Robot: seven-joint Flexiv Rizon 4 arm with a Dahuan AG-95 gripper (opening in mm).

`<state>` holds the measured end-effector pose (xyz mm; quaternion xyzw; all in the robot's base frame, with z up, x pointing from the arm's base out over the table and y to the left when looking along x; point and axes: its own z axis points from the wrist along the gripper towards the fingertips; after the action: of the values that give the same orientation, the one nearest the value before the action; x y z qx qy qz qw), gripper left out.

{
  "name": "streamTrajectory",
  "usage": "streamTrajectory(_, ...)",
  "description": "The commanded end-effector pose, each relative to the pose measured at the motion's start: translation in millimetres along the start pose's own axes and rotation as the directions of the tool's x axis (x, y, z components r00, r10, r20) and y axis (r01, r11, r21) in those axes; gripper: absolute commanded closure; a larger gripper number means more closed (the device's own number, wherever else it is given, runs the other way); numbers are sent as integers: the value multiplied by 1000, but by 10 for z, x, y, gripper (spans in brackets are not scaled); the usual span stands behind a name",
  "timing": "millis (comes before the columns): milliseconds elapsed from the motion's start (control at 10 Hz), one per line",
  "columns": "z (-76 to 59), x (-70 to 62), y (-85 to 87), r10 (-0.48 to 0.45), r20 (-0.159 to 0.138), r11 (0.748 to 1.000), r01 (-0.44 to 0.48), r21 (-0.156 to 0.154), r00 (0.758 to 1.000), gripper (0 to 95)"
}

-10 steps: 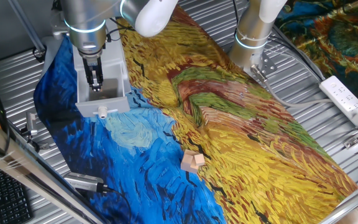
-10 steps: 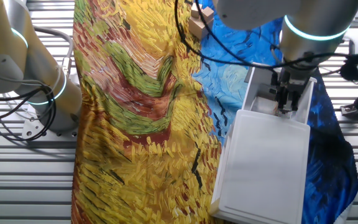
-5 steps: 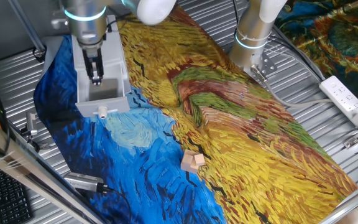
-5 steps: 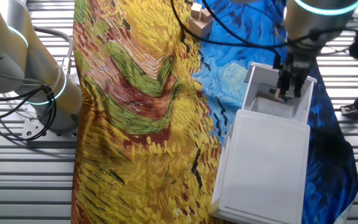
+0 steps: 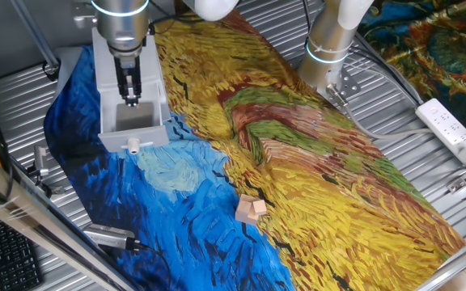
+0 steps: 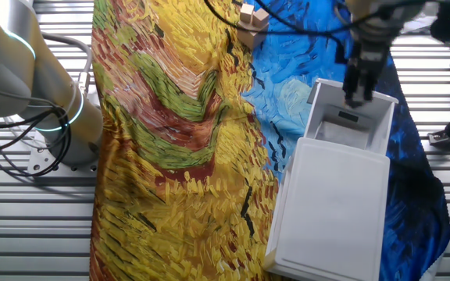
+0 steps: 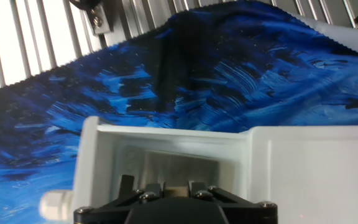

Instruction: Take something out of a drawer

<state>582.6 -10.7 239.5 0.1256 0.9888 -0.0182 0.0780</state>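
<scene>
Drawer: small pale grey plastic sliding tray [image 5: 133,123] with a tiny knob [image 5: 134,146] on its front, pulled out of the boxy grey unit [image 6: 330,209]; it lies directly under the jaws, on the painted blue and yellow cloth [image 5: 298,162] that covers the counter.
Gripper: two-finger gripper [image 5: 129,100] hangs above the open tray, fingers pointing straight down.
Jaws: close together, and in the hand view a small pale thing [image 7: 174,186] sits between the fingers; whether they pinch it I cannot tell.
Inside the tray: a dark flat mark [image 6: 348,116] shows on the floor just below the jaws in the other fixed view; what it is I cannot tell.
Step in hand: likely the lift out of the tray, with the item perhaps already in the grip.
How to do it well: rise straight up, well clear of the tray walls on each side of the jaws, before any sideways travel.
Risk: a brush against the front wall could drag the light tray or knock the item loose.
Beyond the jaws: small wooden blocks [image 5: 251,210] lie well away on the cloth.
</scene>
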Motion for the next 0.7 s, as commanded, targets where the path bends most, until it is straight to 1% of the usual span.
streamTrajectory(100, -123, 205, 58, 0, 2, 1000, 0, 0, 1000, 950)
streamTrajectory(300, -175, 305, 117, 0, 2, 1000, 0, 1, 1000, 950)
streamTrajectory(400, -181, 317, 125, 0, 2, 1000, 0, 1, 1000, 950)
streamTrajectory(500, -209, 380, 157, 0, -4, 1000, 0, 3, 1000, 950)
streamTrajectory(700, -204, 383, 146, -1, -12, 1000, 1, 9, 1000, 950)
